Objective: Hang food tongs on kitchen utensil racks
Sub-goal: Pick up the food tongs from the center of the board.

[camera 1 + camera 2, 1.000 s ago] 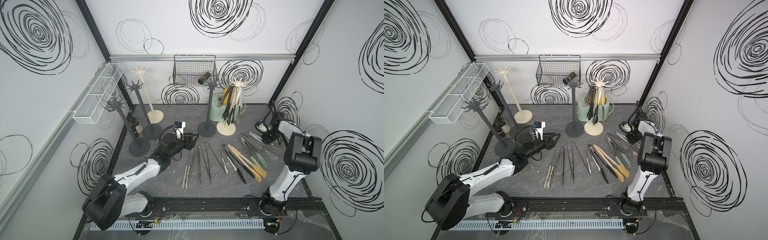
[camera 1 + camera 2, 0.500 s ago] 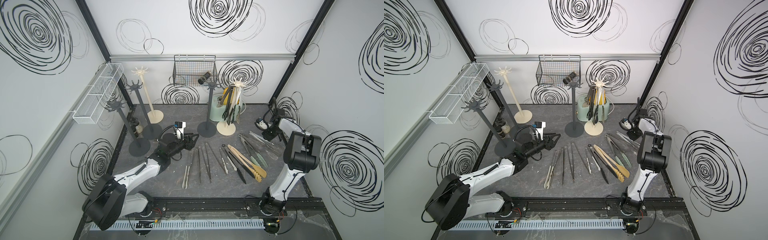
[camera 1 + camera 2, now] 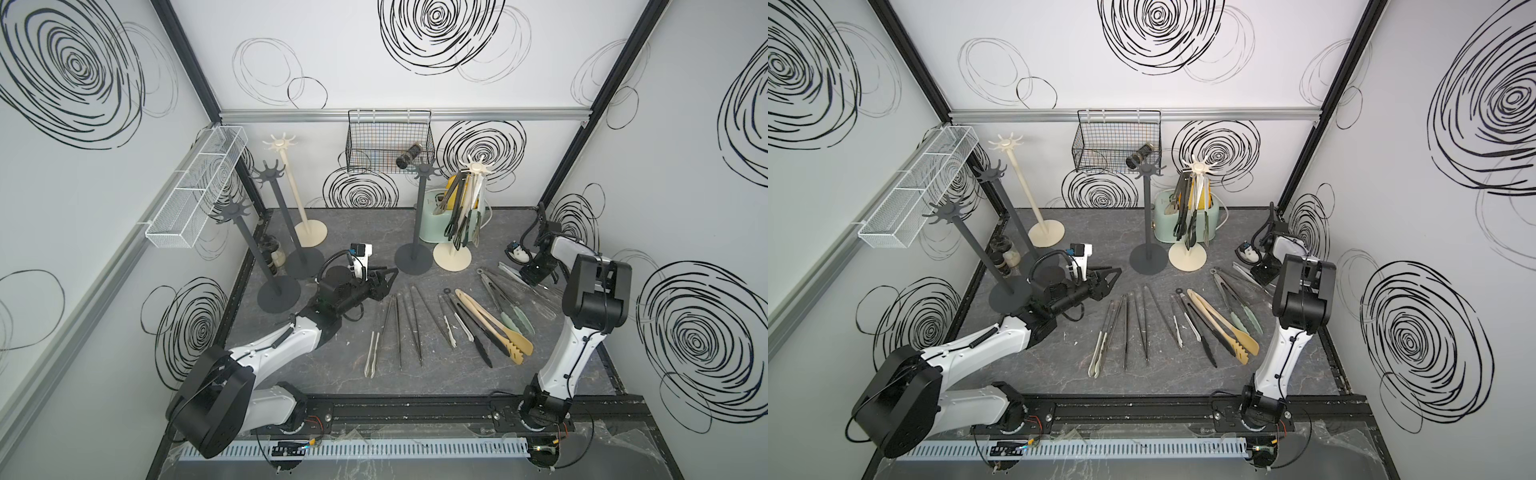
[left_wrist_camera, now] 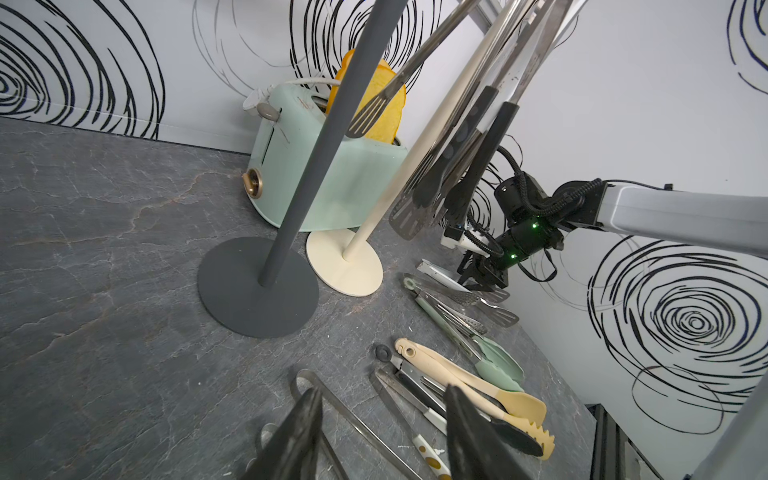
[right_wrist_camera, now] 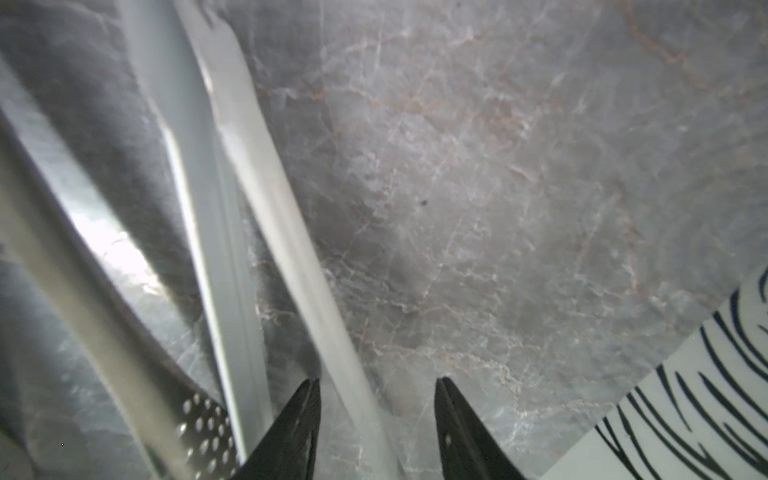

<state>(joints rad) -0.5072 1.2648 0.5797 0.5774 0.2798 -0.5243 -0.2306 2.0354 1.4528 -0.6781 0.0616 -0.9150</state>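
Right gripper (image 5: pixel 377 381) first: the jaws are spread and set low over the pile, with 1 pale tong arm (image 5: pixel 286 232) running straight between them. A gap can be seen beside that arm, so nothing is pinched yet. A perforated steel pair (image 5: pixel 199 419) lies just outside 1 jaw.

Left gripper (image 4: pixel 382 392): jaws spread as well, nothing carried. The handle ends of the slim tongs (image 3: pixel 416 324) are found just below and ahead of the tips. Further ahead, a dark grey rack (image 4: pixel 316 166) and a cream rack (image 4: pixel 332 266) are stood side by side.

Progress, as far as it can be judged: only that cream rack has been loaded. A bunch of hung tongs (image 3: pixel 457 216) dangles from its crown, maybe 5 or 6, though the overlap makes the count iffy. The dark grey one next to it is bare, and so are the other 3 racks (image 3: pixel 286 218), parked well off to the side of the left jaws, away from the pile.

Around 12 pairs are left flat on the table (image 3: pixel 332 365) between the 2 grippers, the wooden pair (image 3: pixel 492 326) included. So roughly a third is done and most of the hanging is left, with a pick seemingly lined up on the right side.
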